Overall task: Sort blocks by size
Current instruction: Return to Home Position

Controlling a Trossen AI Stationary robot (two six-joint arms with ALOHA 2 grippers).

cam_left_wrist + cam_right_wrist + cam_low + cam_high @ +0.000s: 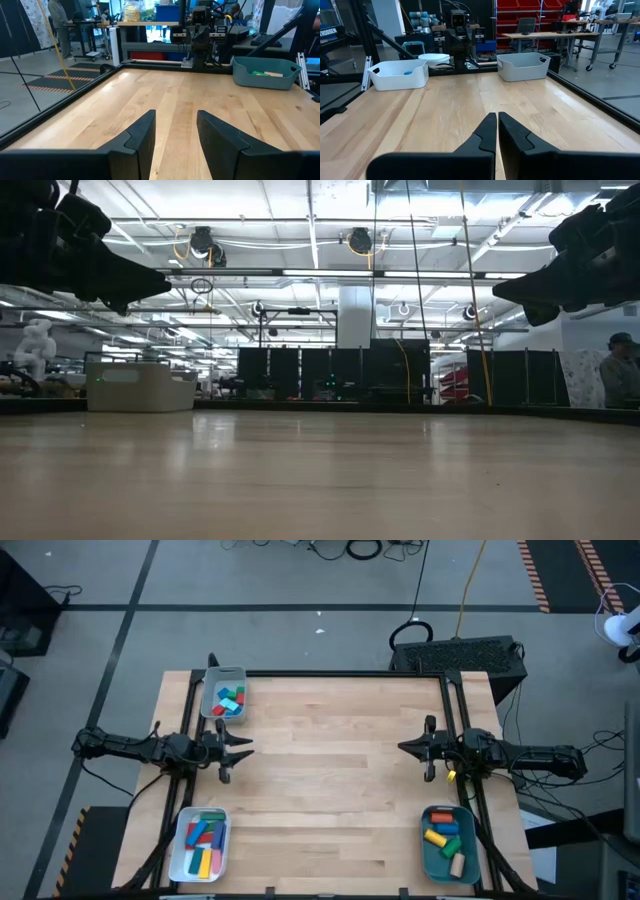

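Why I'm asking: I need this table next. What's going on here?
Nothing is being handled right now. The left pincer hangs open above the table's left side and the right pincer hangs shut above its right side, and neither holds anything. All the blocks in view lie in three trays: a grey tray at the far left, a white tray at the near left and a teal tray at the near right.
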